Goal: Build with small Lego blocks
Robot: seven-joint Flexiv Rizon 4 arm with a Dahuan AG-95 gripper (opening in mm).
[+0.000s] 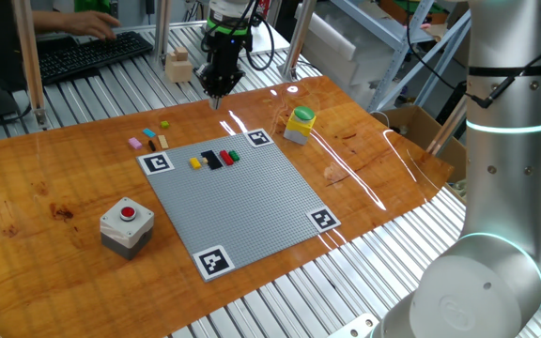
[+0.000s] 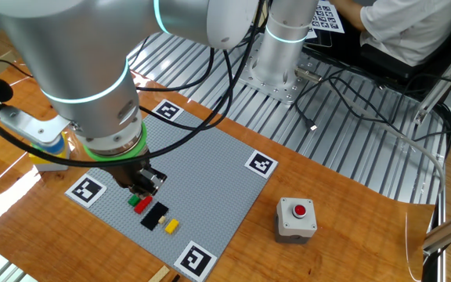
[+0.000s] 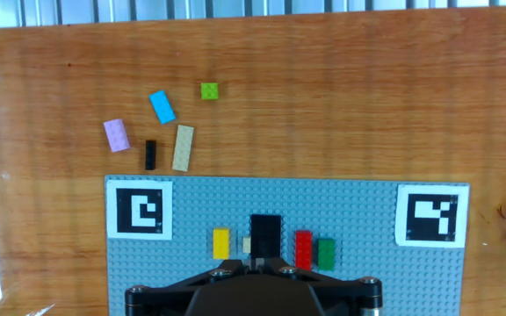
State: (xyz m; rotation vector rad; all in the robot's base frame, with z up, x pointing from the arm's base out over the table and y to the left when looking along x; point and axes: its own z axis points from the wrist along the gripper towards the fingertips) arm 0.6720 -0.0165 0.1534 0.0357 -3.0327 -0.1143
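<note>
Your gripper (image 1: 217, 98) pointed straight down with its fingers pressed together and nothing between them, poised above the far side of the grey baseplate (image 1: 252, 202), which lay flat on the wooden table (image 1: 54, 188). You had five small Lego blocks sitting in a row on that baseplate: a yellow brick (image 3: 221, 243), a small tan piece, a larger black brick (image 3: 265, 234), a red brick (image 3: 303, 248) and a green brick (image 3: 326, 253), the red and green ones just beside each other. In the hand view the fingertips sat right below the black brick, though you could not tell whether they touched it. Off the plate, on the bare wood near one printed corner marker (image 3: 139, 209), you had five loose pieces: a pink brick (image 3: 117, 135), a blue brick (image 3: 162, 106), a small lime-green brick (image 3: 209, 90), a thin black brick (image 3: 150, 154) and a tan brick (image 3: 183, 147). A red push-button box (image 1: 126, 225) stood on the wood beside the baseplate.
</note>
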